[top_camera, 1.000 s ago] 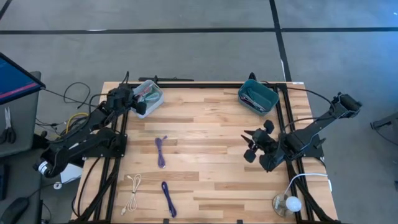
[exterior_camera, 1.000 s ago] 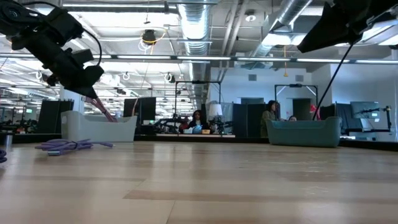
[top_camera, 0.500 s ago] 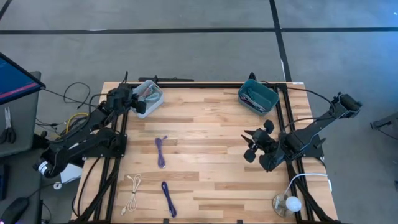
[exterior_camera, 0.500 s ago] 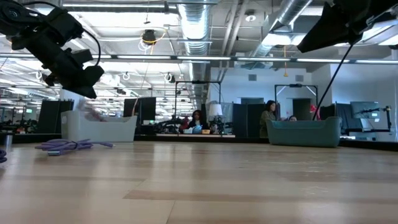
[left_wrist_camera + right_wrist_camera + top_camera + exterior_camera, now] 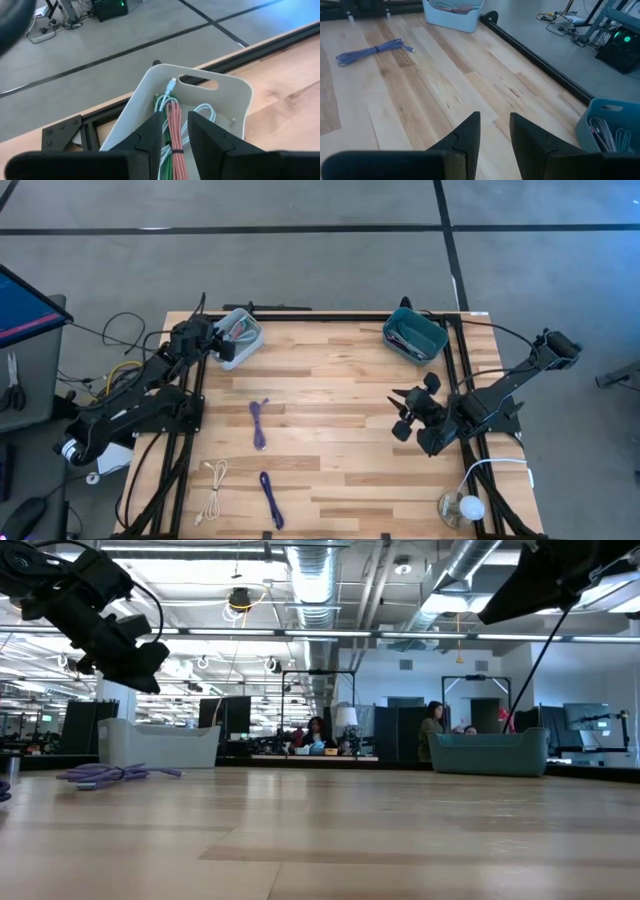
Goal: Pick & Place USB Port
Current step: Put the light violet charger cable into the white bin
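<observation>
High view: the wooden table [image 5: 340,430] carries 3 loose cables. 1 purple cable [image 5: 259,423] lies left of centre, a second purple cable [image 5: 271,499] sits at its 6 o'clock near the front edge, and a white cable [image 5: 212,490] lies at the second one's 9 o'clock. The white bin [image 5: 240,336] stands at the table's 11 o'clock corner, the teal bin [image 5: 414,334] at 1 o'clock. The left gripper [image 5: 222,350] hangs over the white bin's near-left rim. The right gripper [image 5: 404,413] waits above bare wood at 3 o'clock from table centre.

Low view: the left gripper [image 5: 135,660] hovers above the white bin [image 5: 160,744], clear of its rim, with nothing in its jaws. A purple cable [image 5: 108,773] lies in front of the bin.

Left wrist view: the left gripper [image 5: 174,134] has its fingers narrowly parted and empty; a pink cable [image 5: 174,125] lies in the white bin [image 5: 235,107] beneath the gap, beside green and white cables.

Right wrist view: the right gripper [image 5: 494,131] shows a narrow gap, holding nothing, over the table.
</observation>
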Controlling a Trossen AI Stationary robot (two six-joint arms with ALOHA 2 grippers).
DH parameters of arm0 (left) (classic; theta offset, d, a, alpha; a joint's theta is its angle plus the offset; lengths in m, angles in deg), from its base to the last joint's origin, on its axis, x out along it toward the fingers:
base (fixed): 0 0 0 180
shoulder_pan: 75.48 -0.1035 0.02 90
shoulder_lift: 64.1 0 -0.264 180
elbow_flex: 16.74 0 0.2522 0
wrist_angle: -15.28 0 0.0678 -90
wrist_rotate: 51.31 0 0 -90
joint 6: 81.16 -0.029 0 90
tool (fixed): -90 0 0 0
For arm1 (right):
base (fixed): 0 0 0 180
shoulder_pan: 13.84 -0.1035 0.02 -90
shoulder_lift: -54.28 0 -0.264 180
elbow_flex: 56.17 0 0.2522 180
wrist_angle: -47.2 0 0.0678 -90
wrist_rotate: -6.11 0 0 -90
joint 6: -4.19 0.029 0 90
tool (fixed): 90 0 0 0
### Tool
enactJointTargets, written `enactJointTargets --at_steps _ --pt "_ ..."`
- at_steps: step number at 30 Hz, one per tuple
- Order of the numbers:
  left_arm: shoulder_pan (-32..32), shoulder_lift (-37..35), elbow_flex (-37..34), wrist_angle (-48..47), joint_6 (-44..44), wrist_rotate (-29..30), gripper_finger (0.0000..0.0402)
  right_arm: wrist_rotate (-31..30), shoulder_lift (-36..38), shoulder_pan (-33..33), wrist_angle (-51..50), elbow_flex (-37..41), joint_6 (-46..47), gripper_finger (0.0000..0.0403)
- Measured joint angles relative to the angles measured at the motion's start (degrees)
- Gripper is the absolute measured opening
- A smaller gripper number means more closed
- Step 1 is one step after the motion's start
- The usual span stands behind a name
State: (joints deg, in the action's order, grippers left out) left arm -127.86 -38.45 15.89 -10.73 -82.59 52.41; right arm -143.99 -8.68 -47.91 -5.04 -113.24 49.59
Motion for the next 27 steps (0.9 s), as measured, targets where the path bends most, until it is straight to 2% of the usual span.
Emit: enactJointTargets --at_steps 5,18,22,27 --pt "0.0 0.0 0.0 0.6 0.0 0.0 0.0094 0.0 0.0 0.0 -0.1 0.0 -3.6 0.0098" --pt "0.0 0.0 0.0 3.5 1.5 -0.5 0.0094 1.5 0.0 1.0 0.8 0.0 -5.1 0.0098" --pt "0.0 0.0 0.0 5.6 5.4 -10.3 0.0094 0.1 0.0 2.5 1.2 0.0 -5.4 0.0098" --pt "1.9 -0.3 0.0 8.3 9.2 -31.4 0.0090 -3.0 0.0 3.0 0.6 0.0 -6.4 0.0098"
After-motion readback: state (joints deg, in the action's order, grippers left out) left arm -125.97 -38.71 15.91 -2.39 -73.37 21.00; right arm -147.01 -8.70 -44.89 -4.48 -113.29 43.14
